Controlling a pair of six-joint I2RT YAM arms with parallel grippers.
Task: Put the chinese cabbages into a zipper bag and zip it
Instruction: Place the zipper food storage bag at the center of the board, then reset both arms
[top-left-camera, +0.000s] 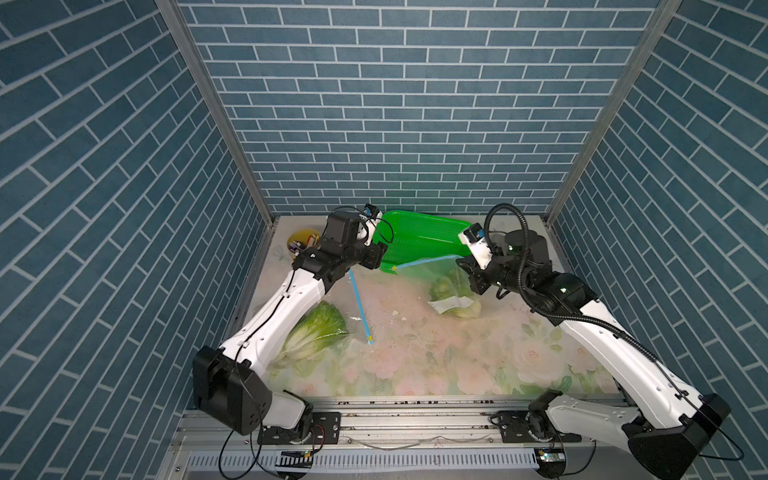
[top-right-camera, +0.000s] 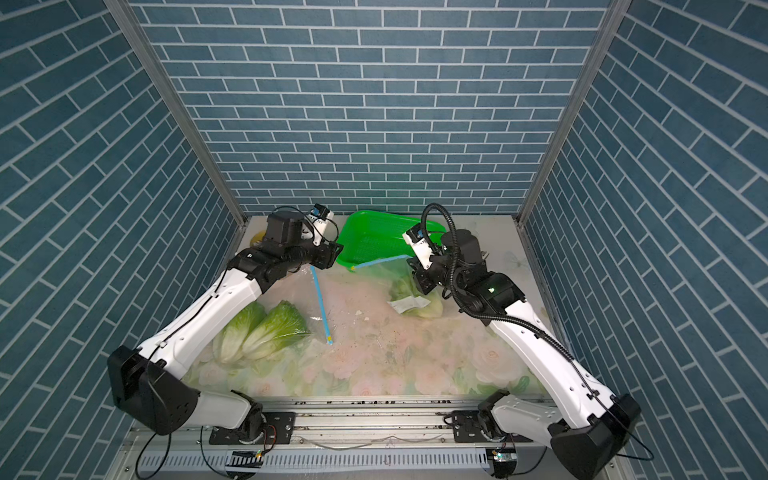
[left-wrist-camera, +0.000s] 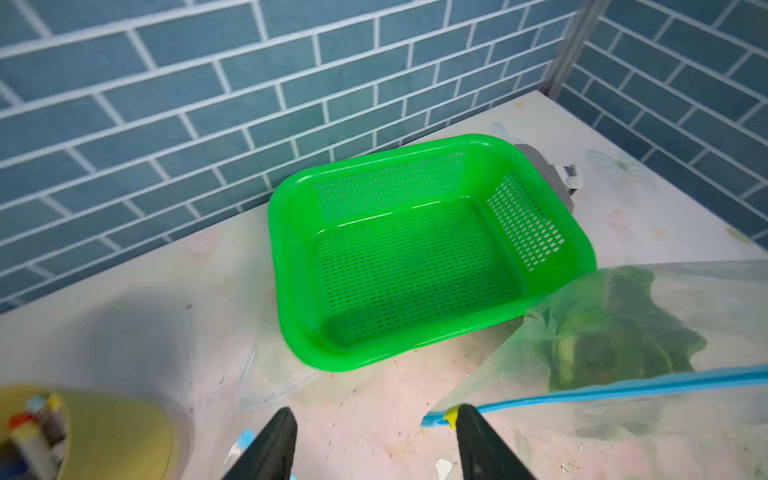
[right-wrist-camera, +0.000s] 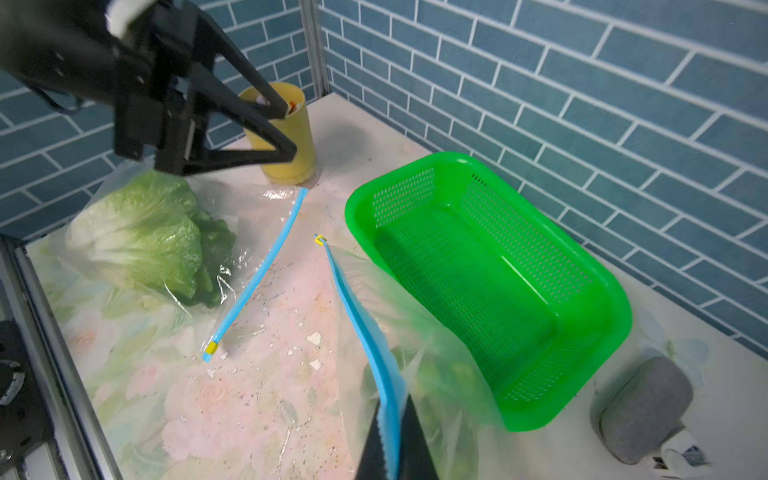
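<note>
Slider (left-wrist-camera: 450, 415) at zip (right-wrist-camera: 360, 316) end beside spread left tool (left-wrist-camera: 376, 412), right tool (right-wrist-camera: 394, 409) pinching zip, one cabbage (left-wrist-camera: 615, 328) in that bag (top-left-camera: 419, 276), two cabbages (top-right-camera: 259, 332) bagged on table (top-right-camera: 415, 365) well apart: keep zip taut, check seal before release.

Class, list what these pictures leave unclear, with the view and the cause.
Cabbage in the zipper bag the right gripper pinches: left wrist view, cloudy plastic; head count unclear.
Yellow cup contents: blurred in left wrist view, partly behind left arm in top views.
Other cabbages: left arm covers part, in a top view.
</note>
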